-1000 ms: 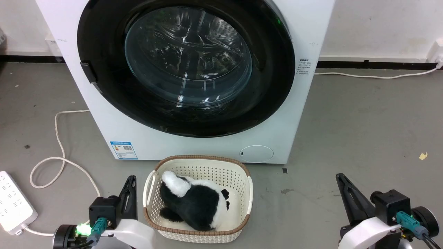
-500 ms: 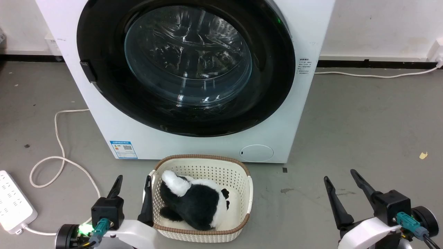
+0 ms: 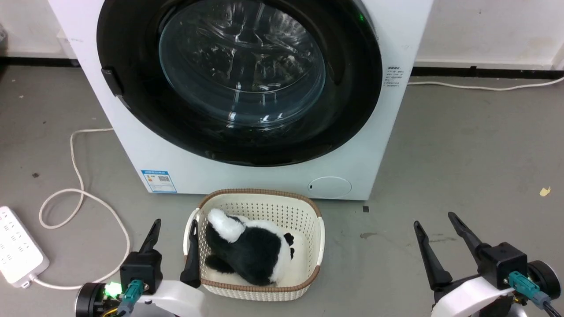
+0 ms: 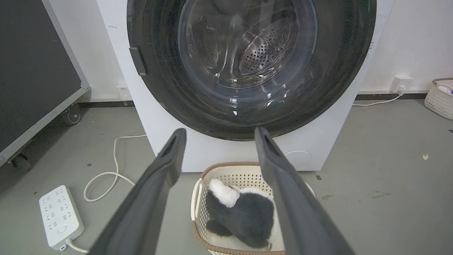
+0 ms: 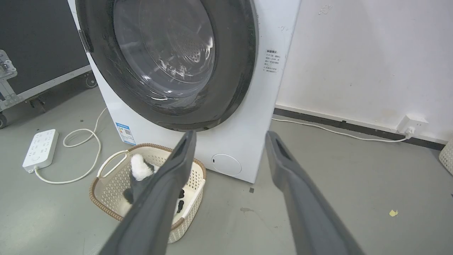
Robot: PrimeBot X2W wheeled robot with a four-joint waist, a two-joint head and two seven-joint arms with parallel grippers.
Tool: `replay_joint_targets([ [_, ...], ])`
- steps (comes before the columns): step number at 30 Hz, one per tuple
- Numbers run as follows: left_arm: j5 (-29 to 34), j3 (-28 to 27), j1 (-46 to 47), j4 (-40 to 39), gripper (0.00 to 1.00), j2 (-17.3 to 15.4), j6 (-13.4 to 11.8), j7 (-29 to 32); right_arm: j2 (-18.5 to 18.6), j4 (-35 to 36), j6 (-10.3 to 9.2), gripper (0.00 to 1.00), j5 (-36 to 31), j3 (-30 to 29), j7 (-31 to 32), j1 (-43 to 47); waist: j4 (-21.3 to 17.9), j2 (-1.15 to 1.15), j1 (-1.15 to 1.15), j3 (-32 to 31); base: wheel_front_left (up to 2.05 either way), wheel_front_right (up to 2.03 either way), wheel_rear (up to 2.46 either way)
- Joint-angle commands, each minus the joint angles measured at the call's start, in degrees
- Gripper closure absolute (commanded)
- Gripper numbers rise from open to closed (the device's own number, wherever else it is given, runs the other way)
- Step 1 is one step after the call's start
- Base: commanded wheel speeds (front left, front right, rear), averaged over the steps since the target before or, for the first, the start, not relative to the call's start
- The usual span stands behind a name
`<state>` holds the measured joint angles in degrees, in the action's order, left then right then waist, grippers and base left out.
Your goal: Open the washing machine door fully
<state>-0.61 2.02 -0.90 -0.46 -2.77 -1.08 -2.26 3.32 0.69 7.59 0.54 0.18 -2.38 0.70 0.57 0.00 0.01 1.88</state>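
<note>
- Door position: washing machine door (image 3: 240, 75) sits flush in the front of the white washing machine (image 3: 145, 154), shut. It has a glossy black rim and a clear glass bowl centre, with the perforated drum (image 4: 262, 53) visible through the glass.
- Door vs left gripper (image 3: 175, 219): the door is ahead of it and higher, well apart, no contact. In the left wrist view the door's lower rim lies just above the fingertips (image 4: 180, 132).
- Door vs right gripper (image 3: 434, 219): the door is ahead, higher and off to its left, well apart. The right wrist view shows the same offset.
- Left gripper state: two fingers spread wide, nothing between them, gripping nothing. Its inner finger is just beside the left wall of the basket (image 3: 260, 193); contact cannot be told.
- Right gripper state: fingers spread wide, empty, over bare floor (image 3: 462, 154).
- Handle tab (image 3: 112, 81): one, on the door's left edge, well apart from both grippers.
- Counts, machine side: one door, one machine, one round white service flap (image 3: 329, 187) at the machine's lower right.
- Counts, robot: two grippers, two dark fingers each.
- Counts, floor:
  - One basket right in front of the machine, with one black-and-white plush toy (image 3: 251, 255) inside.
  - One power strip (image 3: 17, 251) at the left.
  - Two white cables, one looped at the left (image 3: 75, 193) and one along the wall at the right (image 3: 484, 86).
  - One second basket (image 4: 439, 97) by the far wall.
</note>
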Motion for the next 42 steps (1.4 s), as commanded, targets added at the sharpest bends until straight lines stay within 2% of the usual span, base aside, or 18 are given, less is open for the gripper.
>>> replay_joint_targets([
  [1, -0.08, 0.44, 0.61, -0.47, 0.00, -0.02, -0.38, -0.69, 0.31, 0.46, -0.02, 0.00, 0.32, -0.08, -0.57, -0.61, 0.19, 0.00, -0.01, 0.51, 0.00, 0.00, 0.00],
  [5, -0.12, 1.06, 1.23, -0.95, 0.00, -0.02, -0.65, -1.17, 0.81, 0.59, -0.02, 0.00, 1.04, -0.28, -1.05, -1.41, 0.61, 0.00, -0.01, 1.85, 0.00, 0.00, 0.00],
  [6, -0.14, 1.25, 1.43, -1.07, 0.00, -0.02, -0.74, -1.29, 1.02, 0.61, -0.02, 0.57, 1.23, -0.32, -1.17, -1.71, 0.72, 0.00, -0.01, 2.16, 0.00, 0.00, 0.00],
  [7, -0.17, 1.46, 1.61, -1.20, 0.00, -0.02, -0.85, -1.41, 1.27, 0.65, -0.02, 0.88, 1.43, -0.37, -1.29, -2.05, 0.84, 0.00, -0.01, 2.53, 0.00, 0.00, 0.00],
  [8, -0.20, 1.65, 1.78, -1.30, 0.00, -0.03, -0.97, -1.52, 1.52, 0.68, -0.02, 1.00, 1.66, -0.42, -1.41, -2.41, 0.95, 0.00, -0.01, 2.83, 0.00, 0.00, 0.00],
  [28, -1.54, 5.52, 5.10, -3.18, 0.00, -0.04, -3.63, -3.92, 9.49, 0.20, -0.04, 1.00, 11.30, -1.29, 1.00, -16.89, 4.01, 0.00, -0.01, 9.52, 0.00, 0.00, 0.00],
  [36, -1.75, 6.43, 6.12, -4.13, 0.00, -0.05, -4.43, -4.75, 10.54, -1.84, -0.05, 1.00, 16.50, -2.04, 3.28, -23.66, 5.30, 0.00, -0.01, 12.15, 0.00, 0.00, 0.00],
  [42, -1.58, 7.33, 6.64, -5.03, 0.00, -0.05, -5.01, -5.47, 10.56, -5.06, -0.05, 1.00, 24.33, -4.41, 7.25, -30.57, 6.64, 0.00, -0.01, 14.48, 0.00, 0.00, 0.00],
])
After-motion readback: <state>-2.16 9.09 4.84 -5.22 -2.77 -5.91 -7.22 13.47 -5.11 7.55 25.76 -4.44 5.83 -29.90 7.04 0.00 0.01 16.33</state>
